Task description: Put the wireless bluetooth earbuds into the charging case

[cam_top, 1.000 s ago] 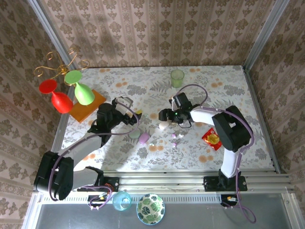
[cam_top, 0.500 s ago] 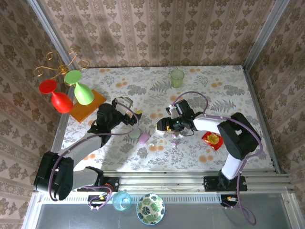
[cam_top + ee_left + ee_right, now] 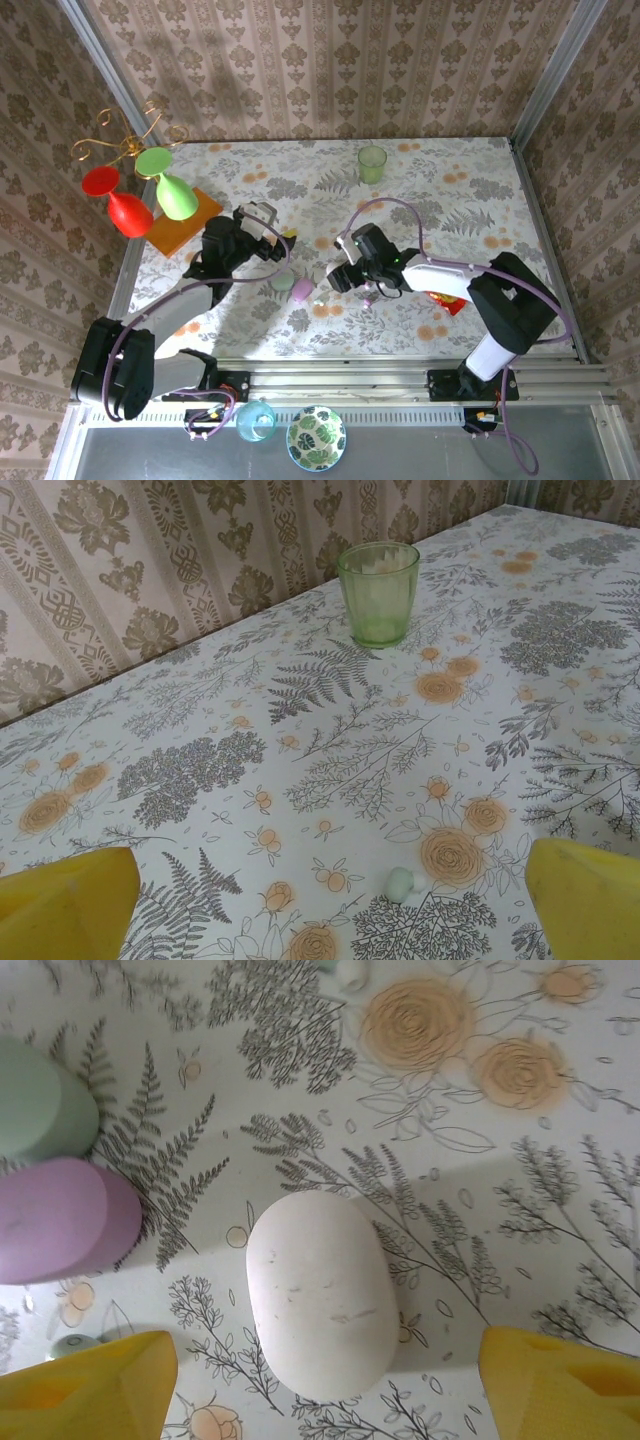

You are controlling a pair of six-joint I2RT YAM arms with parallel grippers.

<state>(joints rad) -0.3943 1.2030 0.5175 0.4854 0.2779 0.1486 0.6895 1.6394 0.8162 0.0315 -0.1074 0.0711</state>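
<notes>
white case between spread right gripper fingers

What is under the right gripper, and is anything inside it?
A white case lies on the tablecloth below the right gripper, between its open fingers. It is closed, so its inside is hidden.

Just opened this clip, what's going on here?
Two robot arms are working on a flowered table. The right gripper hangs open over a white case that looks shut, with a finger on either side, not gripping it. A purple case and a green case lie beside it. The left gripper is open and empty, with a small pale green earbud lying loose ahead of it.
</notes>
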